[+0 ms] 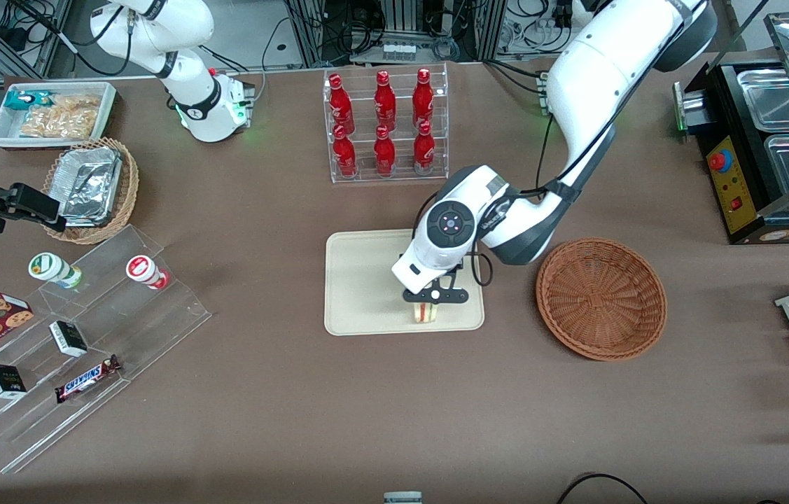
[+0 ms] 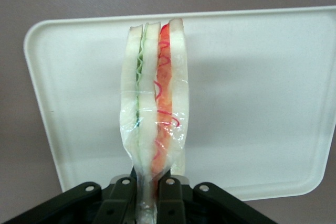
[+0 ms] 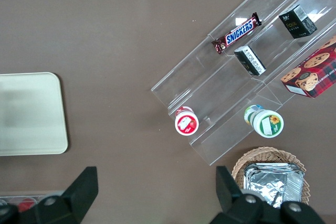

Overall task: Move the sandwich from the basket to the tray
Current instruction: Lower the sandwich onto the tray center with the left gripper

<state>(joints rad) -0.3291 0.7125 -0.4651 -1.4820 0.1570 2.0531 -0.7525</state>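
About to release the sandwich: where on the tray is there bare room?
The tray is bare except under the gripper, shut on the sandwich above its near edge toward the basket. The half nearer the bottle rack is free.

Even overhead light is illuminating the scene, casting only soft shadows beneath the arm onto the tray [image 1: 366,280]. The gripper [image 2: 153,190], over the tray clamping the sandwich [image 2: 155,108], is appearing dark and slightly soft. Glare is showing on the acrylic shelves [image 3: 247,61]. Focus is remaining adequate throughout.
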